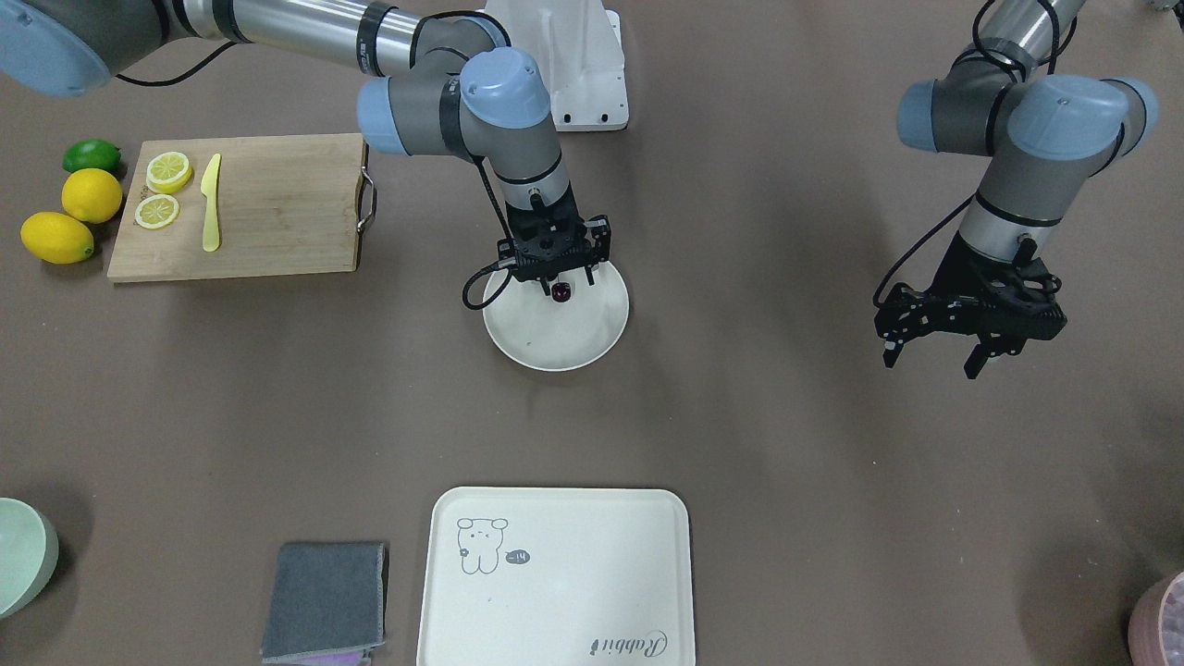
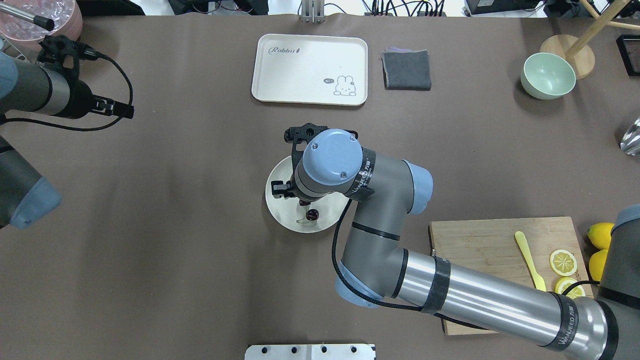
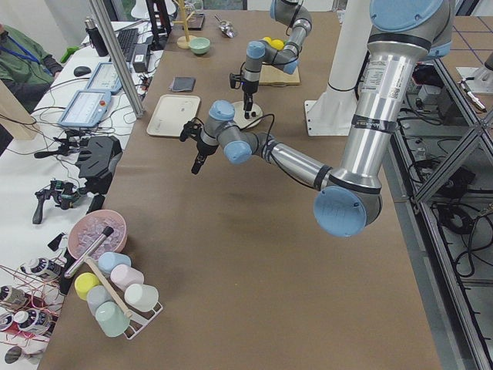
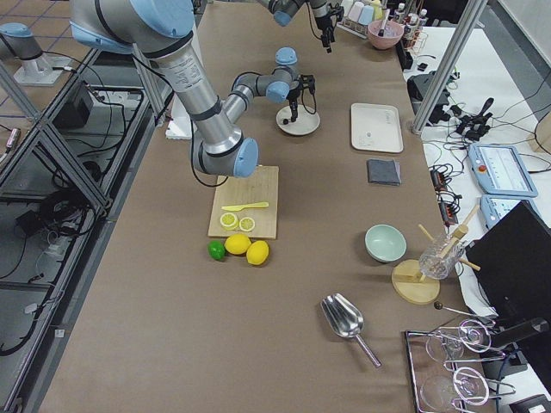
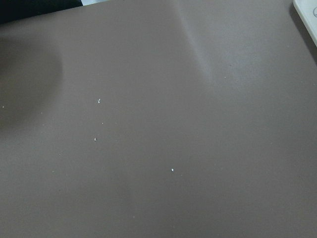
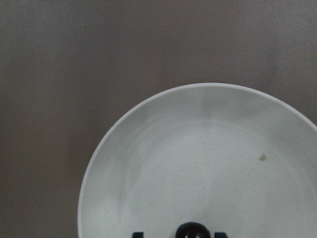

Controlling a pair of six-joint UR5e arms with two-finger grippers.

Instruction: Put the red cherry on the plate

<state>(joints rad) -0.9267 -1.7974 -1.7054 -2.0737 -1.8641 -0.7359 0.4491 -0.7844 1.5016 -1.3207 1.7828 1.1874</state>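
Brown table surface, plate at centre. Right pincer stands low over the plate's robot-side half, red cherry between its tips; jaws look slightly parted, fruit not held. Left pincer spread, empty, well apart. Recommendation: open only once fruit rests inside the rim, then rise straight to avoid dragging the fruit.

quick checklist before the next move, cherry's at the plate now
1. The red cherry sits inside the rim of the plate: ok.
2. Cherry resting on the plate, not hanging: ok.
3. The right gripper is open around the cherry: ok, the wrist view shows gaps on both sides.
4. Stems free of the fingers: cannot tell.
5. The left gripper is open and well off to the side: ok.
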